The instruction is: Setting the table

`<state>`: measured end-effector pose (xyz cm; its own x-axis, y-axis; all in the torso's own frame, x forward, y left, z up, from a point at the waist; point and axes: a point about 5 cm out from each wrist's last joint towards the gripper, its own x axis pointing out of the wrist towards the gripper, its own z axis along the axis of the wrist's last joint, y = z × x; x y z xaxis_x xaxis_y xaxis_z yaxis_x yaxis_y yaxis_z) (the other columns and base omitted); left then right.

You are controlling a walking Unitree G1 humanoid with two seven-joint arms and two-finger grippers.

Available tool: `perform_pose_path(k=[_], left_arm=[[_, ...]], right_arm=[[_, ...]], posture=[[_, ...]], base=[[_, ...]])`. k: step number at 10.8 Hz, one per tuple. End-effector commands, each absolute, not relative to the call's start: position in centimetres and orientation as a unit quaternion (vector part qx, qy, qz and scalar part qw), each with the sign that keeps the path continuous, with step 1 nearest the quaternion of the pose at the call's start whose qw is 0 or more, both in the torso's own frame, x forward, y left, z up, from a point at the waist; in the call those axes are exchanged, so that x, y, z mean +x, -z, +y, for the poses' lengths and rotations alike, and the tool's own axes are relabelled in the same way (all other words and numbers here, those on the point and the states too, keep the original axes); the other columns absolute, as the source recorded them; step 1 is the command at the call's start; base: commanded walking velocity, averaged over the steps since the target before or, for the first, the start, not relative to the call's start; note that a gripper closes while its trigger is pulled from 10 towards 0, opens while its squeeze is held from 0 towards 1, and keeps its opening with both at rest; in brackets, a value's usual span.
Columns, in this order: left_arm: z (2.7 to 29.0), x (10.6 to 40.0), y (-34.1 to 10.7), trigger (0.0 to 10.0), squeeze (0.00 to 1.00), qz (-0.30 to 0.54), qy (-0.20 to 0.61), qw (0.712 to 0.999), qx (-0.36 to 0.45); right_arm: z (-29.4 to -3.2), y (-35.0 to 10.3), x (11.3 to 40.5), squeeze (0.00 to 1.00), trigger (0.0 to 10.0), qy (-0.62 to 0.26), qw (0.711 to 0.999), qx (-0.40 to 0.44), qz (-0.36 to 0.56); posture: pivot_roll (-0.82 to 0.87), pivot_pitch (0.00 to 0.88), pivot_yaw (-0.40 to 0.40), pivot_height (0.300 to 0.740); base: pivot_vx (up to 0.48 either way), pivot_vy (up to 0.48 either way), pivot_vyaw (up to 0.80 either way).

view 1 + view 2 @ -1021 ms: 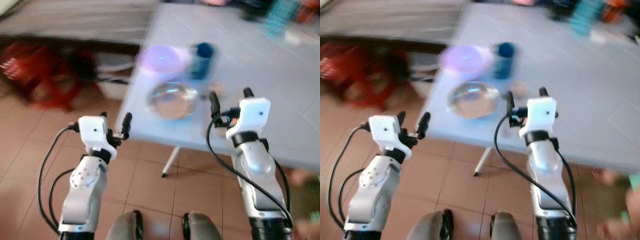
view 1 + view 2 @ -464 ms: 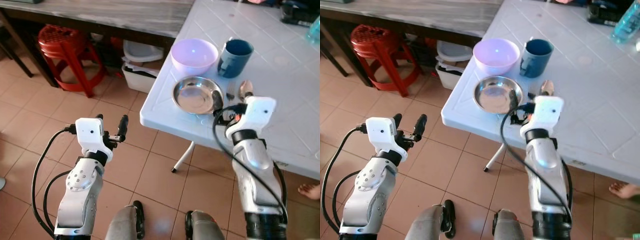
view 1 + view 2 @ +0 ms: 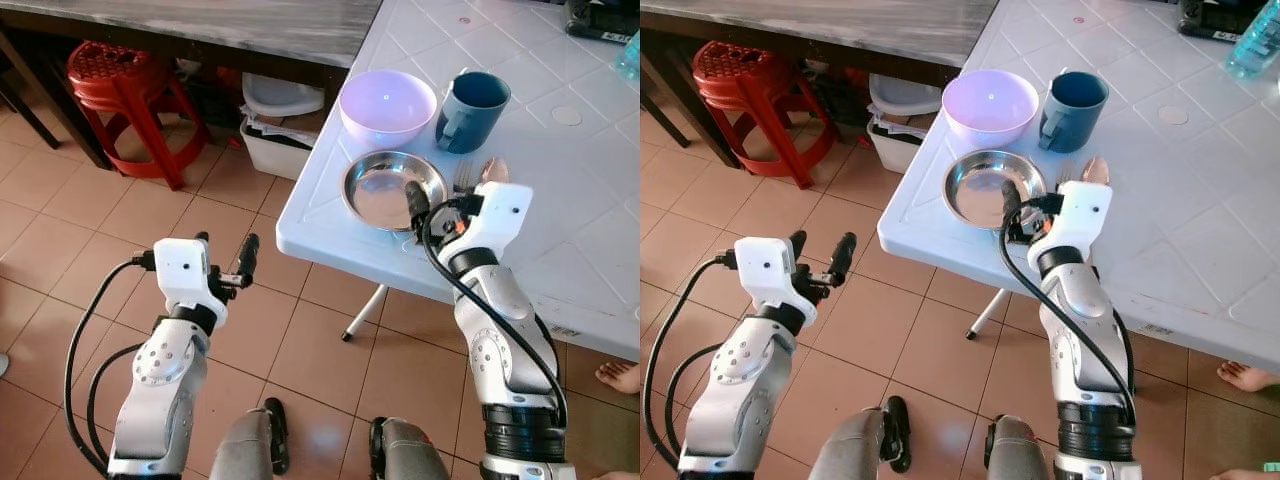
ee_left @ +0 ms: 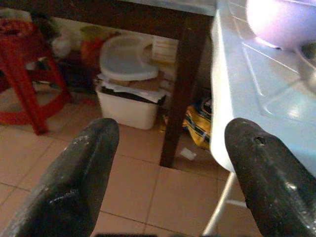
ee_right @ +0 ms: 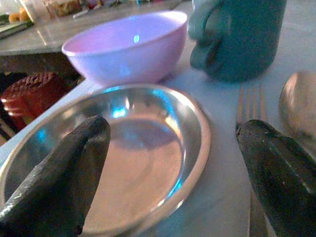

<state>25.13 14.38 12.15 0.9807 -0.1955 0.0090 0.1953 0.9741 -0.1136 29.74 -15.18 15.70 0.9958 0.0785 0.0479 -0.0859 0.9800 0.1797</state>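
The plate (image 5: 131, 163) between the right gripper's fingers is shiny metal. Beyond it, the purple bowl (image 5: 126, 47) looks like smooth plastic.

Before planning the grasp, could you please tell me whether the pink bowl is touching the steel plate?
Apart. In the left eye view, a strip of white table shows between the pink bowl and the steel plate.

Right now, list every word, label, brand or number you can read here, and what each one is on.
None can be read.
Blue mug, purple bowl and steel plate: plain, no print.
White table: only moulded grid lines.
Bottle at the far table edge: too small to tell whether it bears a label.
White tub under the table: no legible marking.
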Motion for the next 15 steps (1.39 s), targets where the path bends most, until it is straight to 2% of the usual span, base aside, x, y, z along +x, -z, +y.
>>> perform_pose_path(k=[1,4,10,11,12,13,14,15], left_arm=[[14.4,24.7,-12.1,10.0,0.00,0.004,0.117,0.992,-0.055],[13.3,24.4,-13.1,10.0,0.00,-0.014,0.185,0.978,-0.097],[12.9,23.7,-13.1,10.0,0.00,-0.013,0.231,0.969,-0.085],[12.7,23.7,-13.1,10.0,0.00,-0.014,0.236,0.968,-0.087],[12.7,23.7,-13.1,10.0,0.00,-0.014,0.237,0.968,-0.087],[12.7,23.7,-13.1,10.0,0.00,-0.014,0.238,0.967,-0.087],[12.7,23.8,-13.1,10.0,0.00,-0.015,0.239,0.967,-0.087],[12.6,23.8,-13.1,10.0,0.00,-0.015,0.239,0.967,-0.087]], right_arm=[[-14.8,-15.4,29.4,0.00,10.0,-0.047,0.994,0.097,-0.009],[-14.7,-15.7,29.7,0.00,10.0,-0.055,0.993,0.101,-0.008],[-13.0,-15.1,29.9,0.00,10.0,-0.088,0.984,0.150,0.036],[-12.9,-15.0,29.9,0.00,8.5,-0.094,0.982,0.156,0.047],[-13.0,-14.8,30.0,0.00,8.6,-0.092,0.983,0.150,0.055],[-13.2,-14.4,30.0,0.00,8.2,-0.082,0.981,0.159,0.071],[-13.4,-14.0,29.9,0.00,4.5,-0.076,0.980,0.164,0.085],[-13.4,-13.9,29.9,0.00,3.0,-0.078,0.980,0.162,0.090]], posture=[[-0.06,0.240,0.037,0.740],[-0.06,0.240,0.030,0.740],[-0.06,0.243,0.022,0.740],[-0.06,0.241,0.020,0.740],[-0.06,0.241,0.020,0.740],[-0.07,0.238,0.019,0.740],[-0.07,0.237,0.019,0.740],[-0.07,0.236,0.018,0.740]], base=[[0.000,0.000,0.00],[0.000,0.000,0.00],[0.000,0.000,0.00],[0.000,0.000,0.00],[0.000,0.000,0.00],[0.000,0.000,0.00],[0.000,0.000,0.00],[0.000,0.000,0.00]])
